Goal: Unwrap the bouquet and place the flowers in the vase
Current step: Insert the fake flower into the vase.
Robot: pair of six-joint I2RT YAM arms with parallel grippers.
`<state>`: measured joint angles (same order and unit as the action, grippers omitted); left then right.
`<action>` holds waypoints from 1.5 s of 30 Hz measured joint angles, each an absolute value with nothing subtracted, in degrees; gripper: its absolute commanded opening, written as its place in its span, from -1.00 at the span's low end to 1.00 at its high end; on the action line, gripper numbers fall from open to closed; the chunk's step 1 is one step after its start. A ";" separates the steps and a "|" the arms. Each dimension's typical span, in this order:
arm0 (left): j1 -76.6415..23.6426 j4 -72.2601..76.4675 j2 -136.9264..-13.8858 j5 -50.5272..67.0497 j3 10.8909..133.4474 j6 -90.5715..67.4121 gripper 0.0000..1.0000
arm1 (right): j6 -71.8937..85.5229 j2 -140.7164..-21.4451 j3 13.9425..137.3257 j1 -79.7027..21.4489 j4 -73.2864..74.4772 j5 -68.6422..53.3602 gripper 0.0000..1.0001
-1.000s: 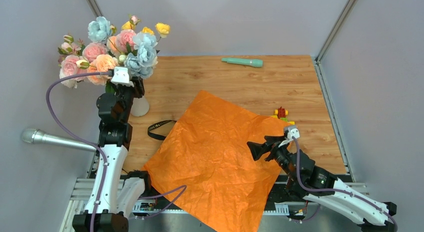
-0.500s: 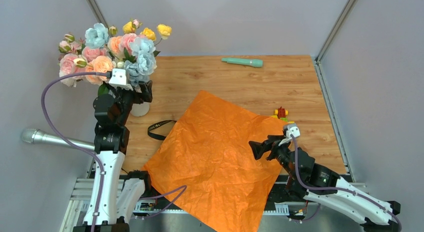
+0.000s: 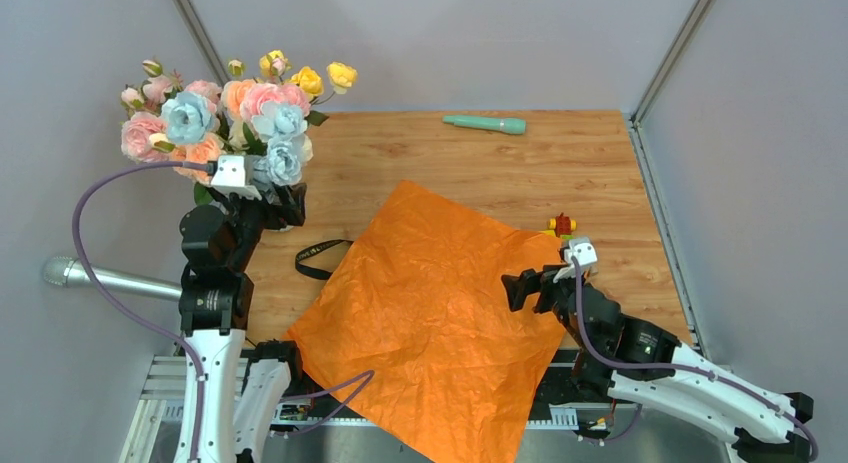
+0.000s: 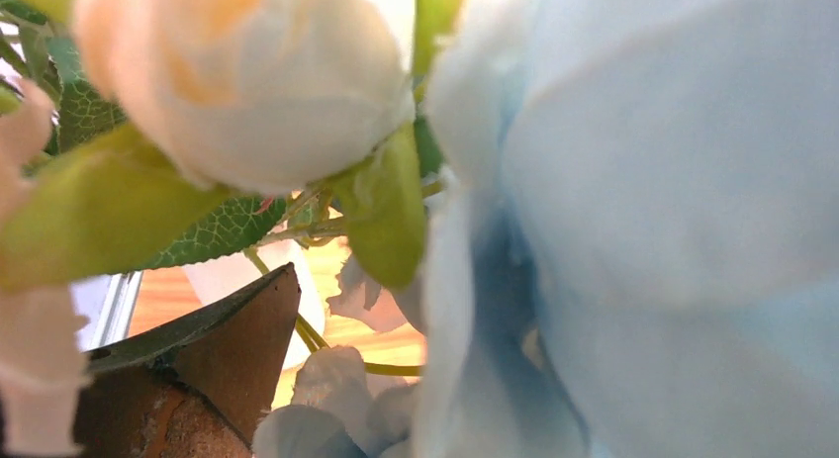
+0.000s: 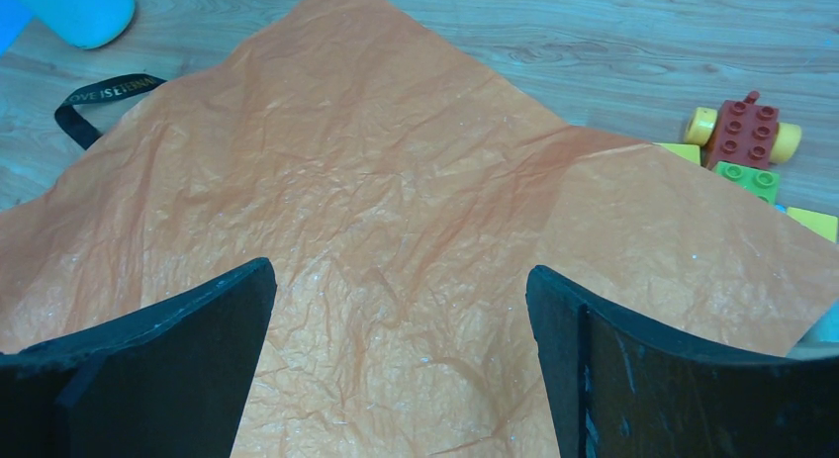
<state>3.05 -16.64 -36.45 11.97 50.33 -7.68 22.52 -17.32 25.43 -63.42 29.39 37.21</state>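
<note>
We hover both grippers wide apart.
The flowers (image 3: pixel 235 113) crowd just ahead of our left gripper (image 3: pixel 296 205); paper (image 5: pixel 396 161) lies beneath our right gripper (image 5: pixel 401 290).

White arm links (image 3: pixel 215 368), black joints (image 3: pixel 208 239), looping purple cables (image 3: pixel 76 228), white wrist cameras (image 3: pixel 229 172), dark curved jaws
</note>
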 measured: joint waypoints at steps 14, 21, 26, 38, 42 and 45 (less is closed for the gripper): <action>3.05 -26.20 -30.15 11.94 50.43 -8.01 1.00 | 23.97 -28.32 27.51 -44.58 32.16 29.65 1.00; 3.05 -26.59 -30.26 11.31 50.43 -7.55 1.00 | 23.97 -29.87 27.51 -37.60 31.86 22.20 1.00; 3.07 -26.44 -31.75 10.20 51.35 -7.46 1.00 | 23.92 -29.76 27.51 -37.01 31.83 19.62 1.00; 3.09 -31.14 -38.30 7.62 61.45 -6.79 1.00 | 23.83 -28.80 27.51 -36.95 31.29 16.91 1.00; 3.11 -33.12 -38.72 7.01 63.00 -6.70 1.00 | 23.73 -29.02 27.53 -36.93 31.03 16.58 1.00; 3.11 -35.11 -38.72 6.52 64.95 -6.52 1.00 | 23.57 -29.47 27.73 -36.93 31.03 16.36 1.00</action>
<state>3.11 -35.11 -38.72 6.52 64.95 -6.52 23.57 -29.47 27.73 -36.93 31.03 16.36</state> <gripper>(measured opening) 0.997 0.998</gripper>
